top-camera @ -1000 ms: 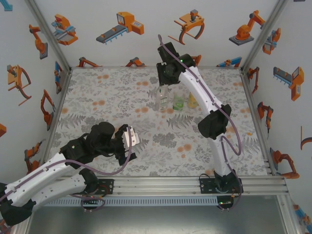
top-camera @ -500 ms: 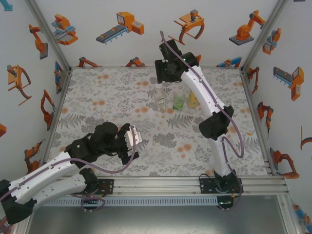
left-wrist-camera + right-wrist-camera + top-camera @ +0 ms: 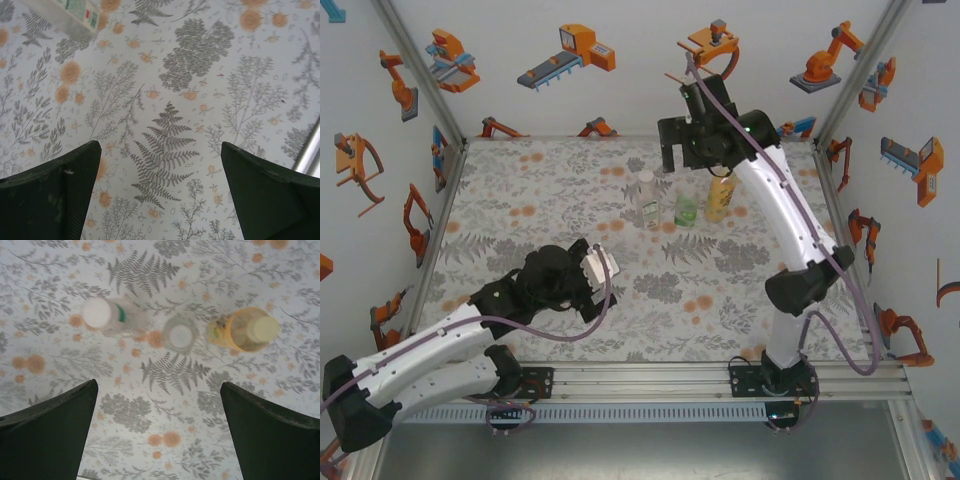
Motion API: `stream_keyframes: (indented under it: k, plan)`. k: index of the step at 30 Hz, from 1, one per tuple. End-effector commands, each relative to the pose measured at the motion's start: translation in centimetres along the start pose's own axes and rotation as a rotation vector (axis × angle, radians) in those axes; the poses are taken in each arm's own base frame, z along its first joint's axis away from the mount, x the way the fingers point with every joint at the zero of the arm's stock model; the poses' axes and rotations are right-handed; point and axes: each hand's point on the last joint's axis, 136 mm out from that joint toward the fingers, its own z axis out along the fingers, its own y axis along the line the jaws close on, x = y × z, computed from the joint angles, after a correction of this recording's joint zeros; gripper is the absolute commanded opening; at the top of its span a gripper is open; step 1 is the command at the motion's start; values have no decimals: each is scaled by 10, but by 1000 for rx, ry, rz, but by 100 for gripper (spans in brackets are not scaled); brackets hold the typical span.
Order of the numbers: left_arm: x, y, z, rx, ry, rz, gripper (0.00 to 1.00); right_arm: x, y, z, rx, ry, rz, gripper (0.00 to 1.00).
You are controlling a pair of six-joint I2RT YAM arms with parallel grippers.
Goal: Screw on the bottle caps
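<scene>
Your floral-print surface [image 3: 540,190] sits between white walls [image 3: 620,100] dotted with orange robot pictures. At its 7 o'clock the left claw [image 3: 592,270] gapes wide, gripping nothing. Toward 1 o'clock three bottles stand upright in a row: the clear bottle [image 3: 647,198], the green bottle [image 3: 686,208], then the amber bottle [image 3: 720,197]. Bottle caps [image 3: 265,327] sit on the clear and amber bottles. The right claw [image 3: 157,435] hovers above them, spread wide and empty.
</scene>
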Motion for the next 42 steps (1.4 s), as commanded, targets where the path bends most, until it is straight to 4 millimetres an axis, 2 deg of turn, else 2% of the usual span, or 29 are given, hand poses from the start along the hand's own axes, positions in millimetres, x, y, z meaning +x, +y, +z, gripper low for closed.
stream_keyframes:
  k: [1, 5, 10, 16, 22, 26, 30, 37, 42]
  plan:
    - [-4, 33, 4, -148, -33, -80, 97, 16, -32, -2, 108, 8, -16, 99]
    - [9, 69, 6, -297, -17, -160, 97, 44, -63, -5, 147, -15, 41, 99]
    - [39, 120, -1, -494, 24, -293, 97, 87, -108, -3, 212, -77, 109, 99]
    - [87, 174, -14, -692, 69, -444, 97, 145, -158, 19, 299, -111, 131, 99]
    - [144, 215, -26, -877, 120, -567, 97, 183, -192, 50, 356, -136, 136, 99]
    - [174, 230, -28, -932, 107, -626, 97, 202, -208, 74, 363, -157, 163, 99]
    - [190, 238, -21, -931, 71, -650, 97, 208, -216, 91, 361, -216, 168, 100]
    - [192, 254, -15, -919, 39, -648, 97, 213, -229, 105, 346, -347, 213, 100]
    - [198, 255, -11, -888, -20, -635, 97, 214, -234, 111, 322, -372, 206, 100]
